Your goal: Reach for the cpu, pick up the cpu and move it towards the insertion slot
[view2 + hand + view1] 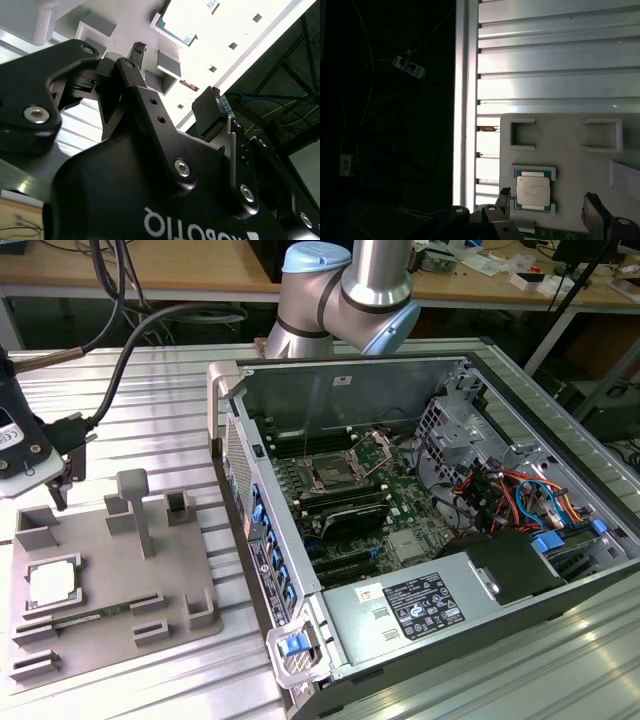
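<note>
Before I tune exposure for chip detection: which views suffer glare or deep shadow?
Second wrist view: glare washes out the cpu beyond the dark gripper; first wrist view: one side near black, cpu clear; exterior view: even light, sheen on the table.

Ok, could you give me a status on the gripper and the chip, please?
Gripper open, empty, above the grey tray. Chip sits in its tray recess, untouched. Nothing between fingers and chip.

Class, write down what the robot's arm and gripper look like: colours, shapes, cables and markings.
The arm is silver tube with pale blue joint caps; a thick black cable runs to its wrist. The gripper is matte black, built of angular links fastened by silver bolts, with white lettering on its body and two black fingers.
</note>
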Robot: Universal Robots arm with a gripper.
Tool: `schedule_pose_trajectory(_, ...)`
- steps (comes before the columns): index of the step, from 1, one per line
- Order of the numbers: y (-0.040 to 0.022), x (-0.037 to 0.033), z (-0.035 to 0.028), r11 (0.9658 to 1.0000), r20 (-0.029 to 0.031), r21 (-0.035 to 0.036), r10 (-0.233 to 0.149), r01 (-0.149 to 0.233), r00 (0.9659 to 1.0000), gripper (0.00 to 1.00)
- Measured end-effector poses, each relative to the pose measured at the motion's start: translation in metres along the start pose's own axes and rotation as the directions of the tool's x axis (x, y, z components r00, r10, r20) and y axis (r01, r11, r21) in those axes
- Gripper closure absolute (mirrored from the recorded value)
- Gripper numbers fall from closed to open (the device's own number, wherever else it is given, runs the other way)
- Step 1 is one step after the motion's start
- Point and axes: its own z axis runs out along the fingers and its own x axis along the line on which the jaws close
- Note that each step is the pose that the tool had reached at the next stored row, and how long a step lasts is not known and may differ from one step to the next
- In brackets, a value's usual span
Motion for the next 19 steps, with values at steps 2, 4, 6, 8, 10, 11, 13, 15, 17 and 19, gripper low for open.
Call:
schedule_pose_trajectory(2, 0.0000, 0.0000, 0.0006, 1.0000, 0.0000, 0.0000, 0.000, 0.000, 1.0000, 0.34)
schedule_pose_trajectory(4, 0.0000, 0.0000, 0.0012, 1.0000, 0.0000, -0.0001, 0.000, 0.000, 1.0000, 0.34)
schedule_pose_trajectory(6, -0.0001, 0.0000, 0.0019, 1.0000, 0.0000, -0.0001, 0.000, 0.000, 1.0000, 0.34)
schedule_pose_trajectory(8, -0.0001, 0.0000, 0.0024, 1.0000, 0.0000, 0.0000, 0.000, 0.000, 1.0000, 0.34)
schedule_pose_trajectory(10, -0.0001, -0.0001, 0.0031, 1.0000, 0.0000, -0.0001, 0.000, 0.000, 1.0000, 0.34)
schedule_pose_trajectory(11, -0.0001, -0.0001, 0.0034, 1.0000, 0.0001, -0.0001, 0.000, 0.000, 1.0000, 0.34)
schedule_pose_trajectory(13, -0.0001, -0.0001, 0.0040, 1.0000, 0.0001, -0.0001, 0.000, 0.000, 1.0000, 0.34)
schedule_pose_trajectory(15, -0.0002, -0.0001, 0.0045, 1.0000, 0.0000, 0.0000, 0.000, 0.000, 1.0000, 0.34)
schedule_pose_trajectory(17, -0.0002, -0.0001, 0.0052, 1.0000, 0.0000, 0.0000, 0.000, 0.000, 1.0000, 0.34)
schedule_pose_trajectory(19, -0.0002, -0.0001, 0.0057, 1.0000, 0.0000, -0.0001, 0.000, 0.000, 1.0000, 0.34)
